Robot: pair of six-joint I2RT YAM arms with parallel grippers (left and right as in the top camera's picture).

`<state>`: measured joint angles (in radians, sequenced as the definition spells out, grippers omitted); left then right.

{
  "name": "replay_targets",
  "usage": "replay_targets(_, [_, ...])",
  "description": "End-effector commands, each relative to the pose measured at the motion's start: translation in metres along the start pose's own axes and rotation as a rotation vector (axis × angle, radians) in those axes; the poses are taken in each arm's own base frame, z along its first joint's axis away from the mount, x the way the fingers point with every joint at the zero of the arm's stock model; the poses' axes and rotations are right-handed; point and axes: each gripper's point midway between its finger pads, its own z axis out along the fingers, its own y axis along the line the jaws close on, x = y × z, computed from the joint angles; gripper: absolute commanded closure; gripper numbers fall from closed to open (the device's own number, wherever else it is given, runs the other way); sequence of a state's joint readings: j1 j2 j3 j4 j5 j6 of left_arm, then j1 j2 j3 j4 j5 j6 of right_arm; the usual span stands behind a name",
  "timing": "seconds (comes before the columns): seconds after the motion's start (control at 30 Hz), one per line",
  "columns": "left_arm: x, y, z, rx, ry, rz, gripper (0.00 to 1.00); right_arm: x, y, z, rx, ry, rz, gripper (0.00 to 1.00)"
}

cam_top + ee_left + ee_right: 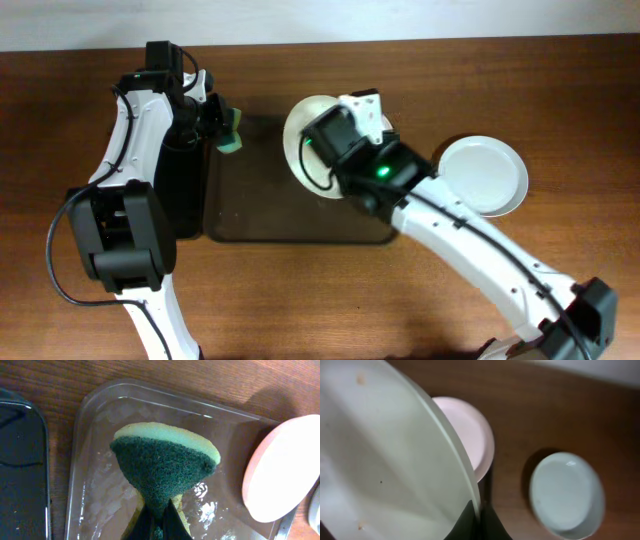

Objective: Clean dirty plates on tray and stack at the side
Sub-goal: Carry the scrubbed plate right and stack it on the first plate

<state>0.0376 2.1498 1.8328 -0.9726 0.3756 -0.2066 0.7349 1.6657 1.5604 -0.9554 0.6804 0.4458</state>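
My right gripper (318, 152) is shut on the rim of a white plate (298, 130) and holds it tilted above the dark brown tray (260, 215). In the right wrist view the fingers (479, 521) pinch this plate (380, 465), which has a few small brown specks. A second plate (470, 435) lies behind it. A third plate (487, 175) sits on the table right of the tray; it also shows in the right wrist view (567, 492). My left gripper (220, 122) is shut on a green and yellow sponge (234, 132) over the tray's far left corner. It shows pinched in the left wrist view (162, 467).
A narrow glossy black tray (182, 195) lies left of the brown tray, partly under my left arm; it also shows in the left wrist view (22, 470). The brown tray floor (110, 495) looks wet. A white plate (282, 472) shows at the tray's right side.
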Motion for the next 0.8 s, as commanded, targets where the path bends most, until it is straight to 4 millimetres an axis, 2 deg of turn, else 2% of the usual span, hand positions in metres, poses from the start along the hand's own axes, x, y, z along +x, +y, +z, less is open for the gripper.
replay_targets(0.0, [-0.002,0.008,-0.004,-0.057,-0.010,-0.010,1.00,-0.013,-0.007,-0.011,0.290,-0.167,-0.113,0.96])
replay_targets(0.1, [-0.002,0.008,-0.004,-0.058,-0.010,-0.010,1.00,-0.012,0.012,-0.020,0.408,-0.257,-0.213,0.96])
replay_targets(0.17, [-0.002,0.008,-0.004,-0.058,-0.010,-0.010,1.00,-0.009,0.021,-0.024,0.412,-0.275,-0.237,0.96])
replay_targets(0.43, [-0.002,0.008,-0.004,-0.058,-0.010,-0.010,0.99,-0.009,0.022,-0.025,0.407,-0.281,-0.218,0.96])
replay_targets(0.5, [-0.001,0.009,-0.004,-0.059,-0.006,-0.011,1.00,-0.002,0.025,-0.021,0.370,-0.248,-0.213,0.96])
replay_targets(0.57, [0.003,0.013,-0.003,-0.080,0.007,-0.018,0.99,0.014,0.025,-0.008,0.226,-0.104,-0.190,0.96])
replay_targets(0.63, [0.005,0.014,-0.002,-0.082,0.013,-0.019,0.99,0.019,0.010,-0.009,0.131,-0.015,-0.129,0.96])
replay_targets(0.7, [0.007,0.011,0.000,-0.081,0.019,-0.014,0.99,0.012,-0.023,-0.013,0.019,0.052,-0.029,0.96])
replay_targets(0.77, [0.008,0.007,0.002,-0.083,0.022,-0.003,1.00,0.010,-0.080,-0.014,-0.040,0.118,0.155,0.96])
